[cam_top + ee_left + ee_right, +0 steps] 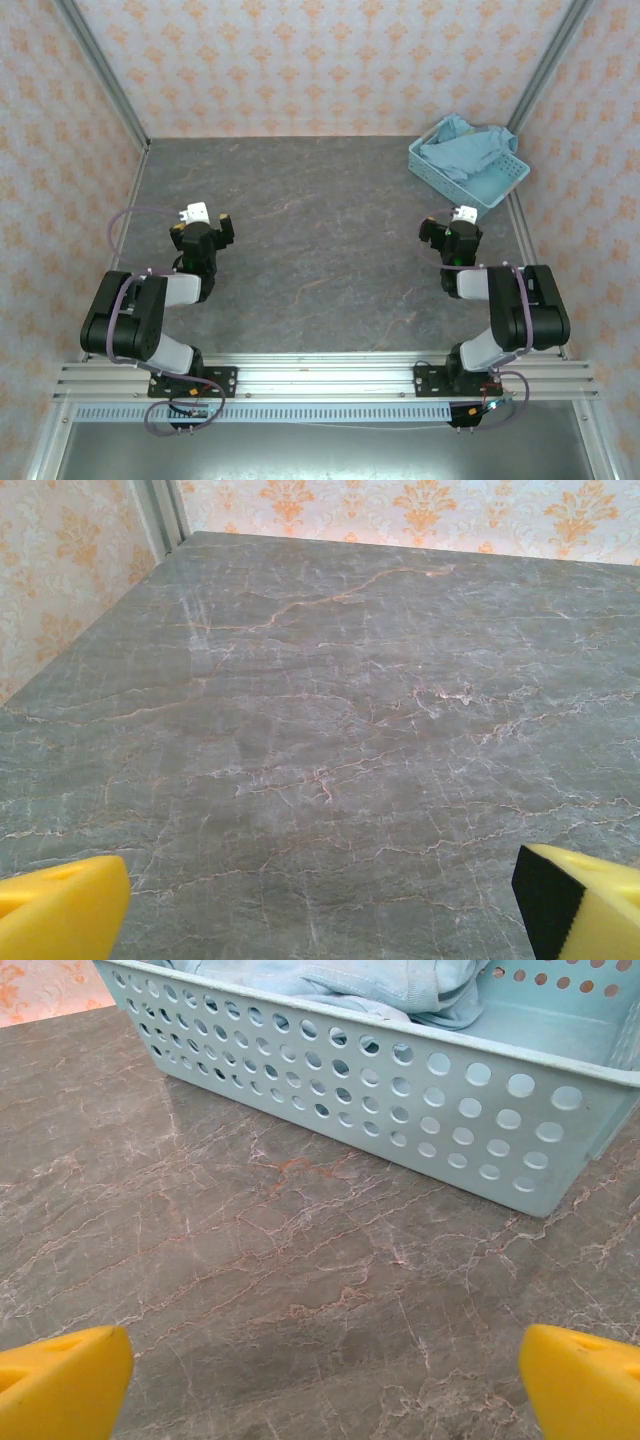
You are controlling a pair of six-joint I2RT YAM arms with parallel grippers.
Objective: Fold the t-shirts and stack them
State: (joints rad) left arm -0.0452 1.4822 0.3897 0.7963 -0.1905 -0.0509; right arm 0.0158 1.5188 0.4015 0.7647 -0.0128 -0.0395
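T-shirts (460,148) in basket (450,182), just beyond right gripper (325,1385); left gripper (320,900) well apart; both spread wide.

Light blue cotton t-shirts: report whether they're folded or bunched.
Bunched, unfolded. The light blue cotton t-shirts lie crumpled in the light blue perforated plastic basket, creases showing above its rim.

Enclosed robot test cell, not a lived-in room: grey marble-patterned tabletop (320,250) boxed in on left, far and right by panels of orange damask wallpaper (320,60), framed with aluminium corner posts (105,70); slotted aluminium rail (320,378) with bolted arm mounts (205,380) along near edge.
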